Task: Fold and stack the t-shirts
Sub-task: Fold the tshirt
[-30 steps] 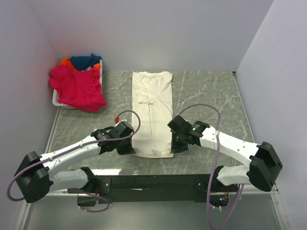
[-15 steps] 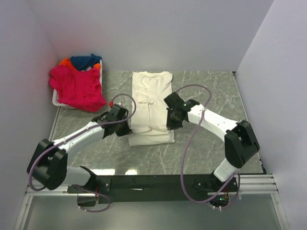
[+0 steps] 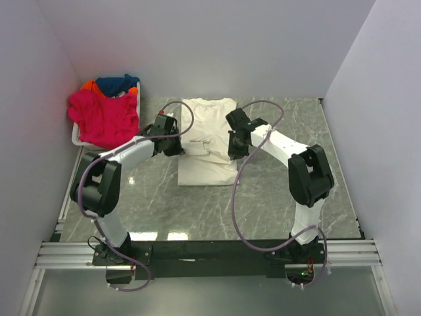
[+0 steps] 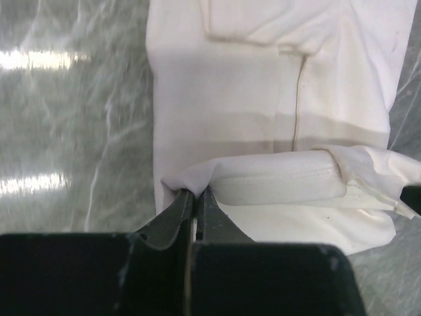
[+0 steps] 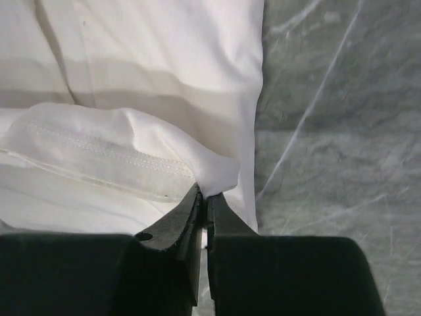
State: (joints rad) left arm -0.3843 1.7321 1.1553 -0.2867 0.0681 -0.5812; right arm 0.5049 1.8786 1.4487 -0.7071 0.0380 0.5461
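Note:
The cream t-shirt (image 3: 209, 118) lies as a long strip on the marble table, its near end lifted and carried back over itself. My left gripper (image 3: 179, 147) is shut on the hem's left corner (image 4: 191, 181). My right gripper (image 3: 233, 150) is shut on the hem's right corner (image 5: 214, 174). The held hem (image 4: 283, 178) hangs above the shirt's middle. The magenta t-shirt (image 3: 105, 118) drapes over the basket at the far left, with the dark blue t-shirt (image 3: 115, 83) and orange t-shirt (image 3: 87, 85) behind it.
The white plastic basket (image 3: 77, 137) stands at the table's far left corner. White walls close the back and both sides. The arms' bases and a black rail (image 3: 210, 253) run along the near edge.
Both grippers have carried the shirt's near hem away from the table's front edge toward the back, folding the lower half over the middle. The arms now reach much farther out.

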